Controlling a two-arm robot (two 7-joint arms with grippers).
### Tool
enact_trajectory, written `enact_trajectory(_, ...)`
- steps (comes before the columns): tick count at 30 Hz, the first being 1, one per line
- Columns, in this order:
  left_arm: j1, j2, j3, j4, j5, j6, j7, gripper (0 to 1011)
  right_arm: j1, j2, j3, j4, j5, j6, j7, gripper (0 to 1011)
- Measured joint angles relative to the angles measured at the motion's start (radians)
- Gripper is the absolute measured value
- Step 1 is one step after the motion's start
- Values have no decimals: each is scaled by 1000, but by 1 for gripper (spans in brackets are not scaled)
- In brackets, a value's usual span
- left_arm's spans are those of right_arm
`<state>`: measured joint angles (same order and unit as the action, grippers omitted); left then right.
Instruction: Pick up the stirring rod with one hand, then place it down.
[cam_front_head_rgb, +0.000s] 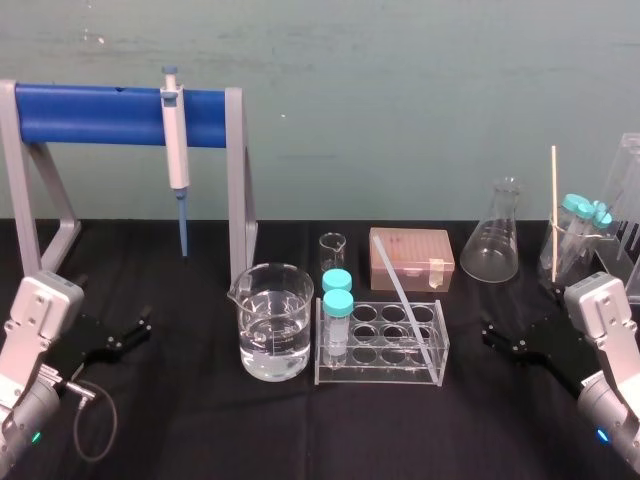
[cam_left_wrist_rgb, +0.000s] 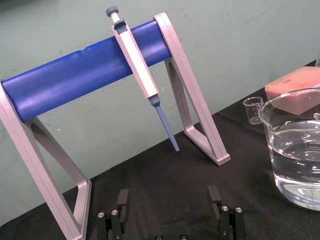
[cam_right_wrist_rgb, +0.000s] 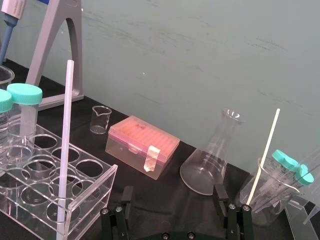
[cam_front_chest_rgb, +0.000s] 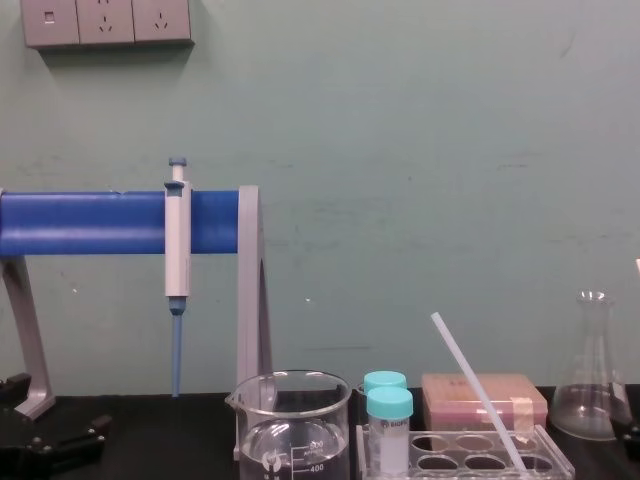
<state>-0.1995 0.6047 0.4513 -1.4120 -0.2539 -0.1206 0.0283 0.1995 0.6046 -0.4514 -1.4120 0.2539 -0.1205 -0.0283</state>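
Pre-grasp, rod not yet touched. The stirring rod (cam_front_head_rgb: 408, 300) stood slanted in the clear tube rack (cam_front_head_rgb: 380, 372), near the middle of the table's front edge. Its lower end was down in a well at the rack's right front corner, and its upper end leaned back toward the pink tip box (cam_front_head_rgb: 410, 258). The right gripper (cam_front_head_rgb: 500, 343) hovered low by the front right corner, fingers spread wide, holding nothing. The left gripper (cam_front_head_rgb: 125, 335) sat by the front left corner, likewise wide open and empty. The right arm looked closer, so best bet: come in over the rack's right end and take the rod on its free upper half, jaws across the shaft. Then draw it out along its own slant so it did not lever the rack or knock the capped tubes (cam_front_head_rgb: 337, 315) and water beaker (cam_front_head_rgb: 272, 290) beside it. The rod looked thin and slick, so the jaws needed to close squarely or it could roll out.
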Motion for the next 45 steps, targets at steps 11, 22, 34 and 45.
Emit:
enact_trajectory(11,0,0,0,0,0,0,0,1000,0,0,0,0,0,0,0,1003)
enact_trajectory(22,0,0,0,0,0,0,0,1000,0,0,0,0,0,0,0,1003)
enact_trajectory(34,0,0,0,0,0,0,0,1000,0,0,0,0,0,0,0,1003)
enact_trajectory(45,0,0,0,0,0,0,0,1000,0,0,0,0,0,0,0,1003)
